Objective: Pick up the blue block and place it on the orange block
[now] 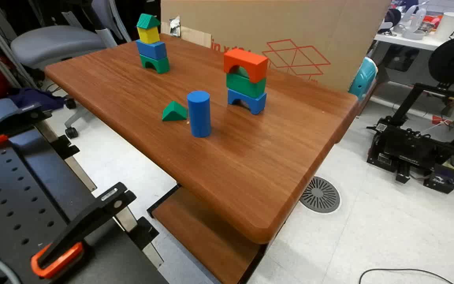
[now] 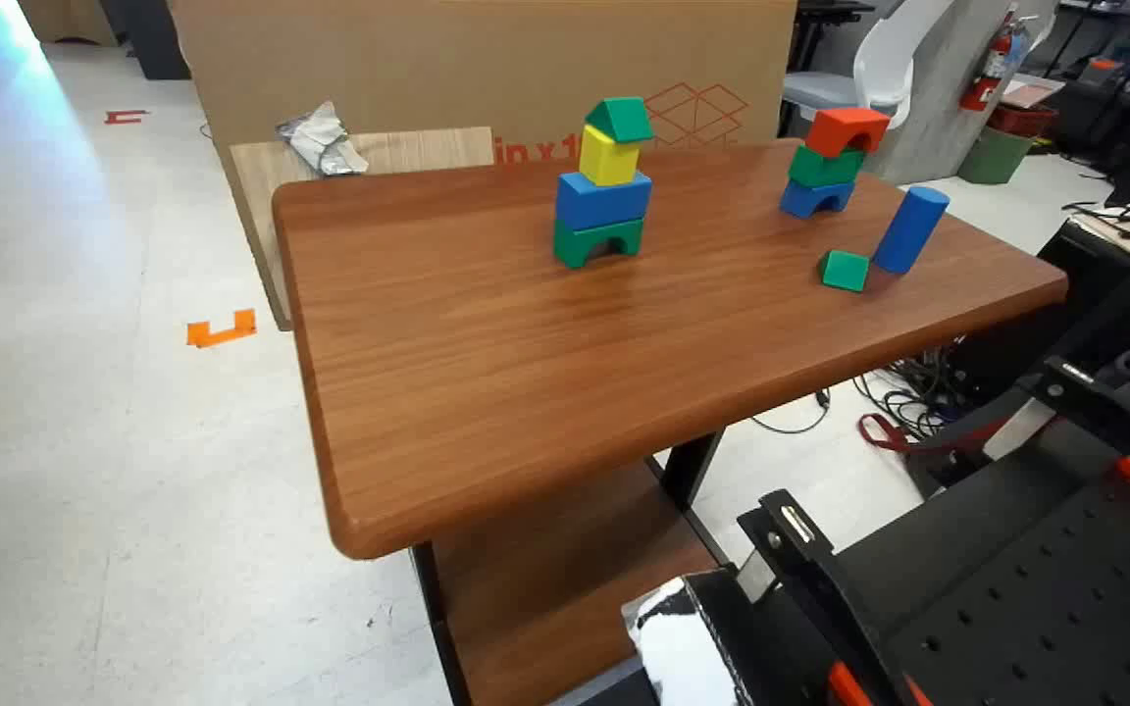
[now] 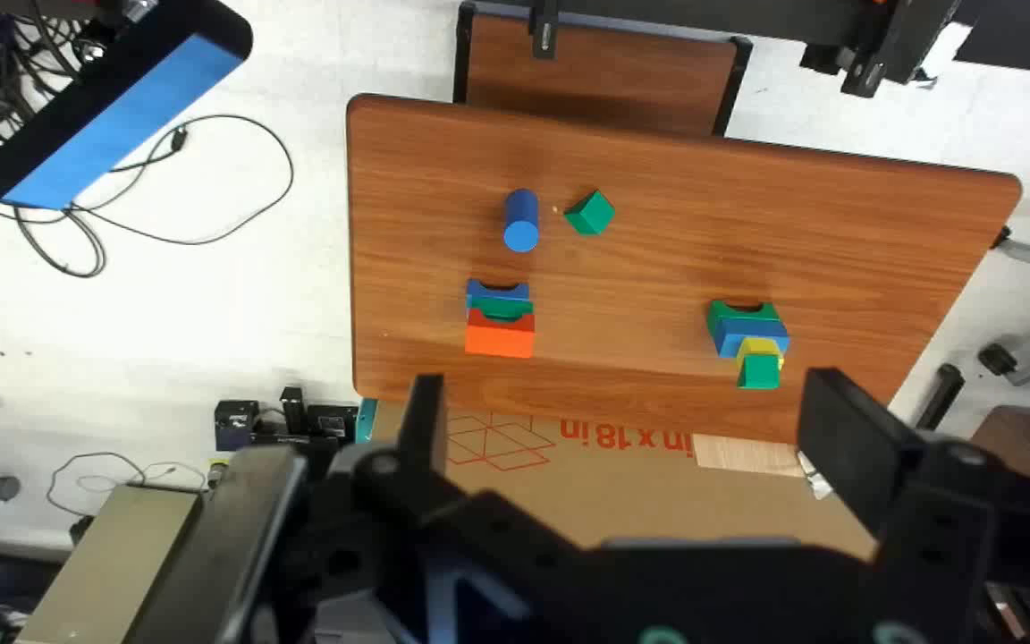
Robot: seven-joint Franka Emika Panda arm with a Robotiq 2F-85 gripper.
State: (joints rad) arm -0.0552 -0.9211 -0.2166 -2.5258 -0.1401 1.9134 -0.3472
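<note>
The blue block, a cylinder, stands upright on the wooden table in both exterior views [image 1: 199, 114] [image 2: 910, 230] and the wrist view [image 3: 521, 219]. The orange block, an arch, tops a stack in both exterior views [image 1: 245, 63] [image 2: 846, 131] and the wrist view [image 3: 500, 337]. Under it are a green block [image 1: 246, 85] with a curved notch and a blue arch [image 1: 247, 101]. My gripper [image 3: 629, 385] shows only in the wrist view. Its fingers are wide apart with nothing between them, high above the table and apart from all blocks.
A green triangular block [image 1: 174, 111] lies beside the cylinder. Another stack, of green, blue, yellow [image 1: 148, 35] and green blocks, stands farther along the table [image 2: 447, 324]. A large cardboard sheet [image 1: 290, 23] rises behind the table. Black clamps [image 1: 89, 221] sit on the robot's base plate.
</note>
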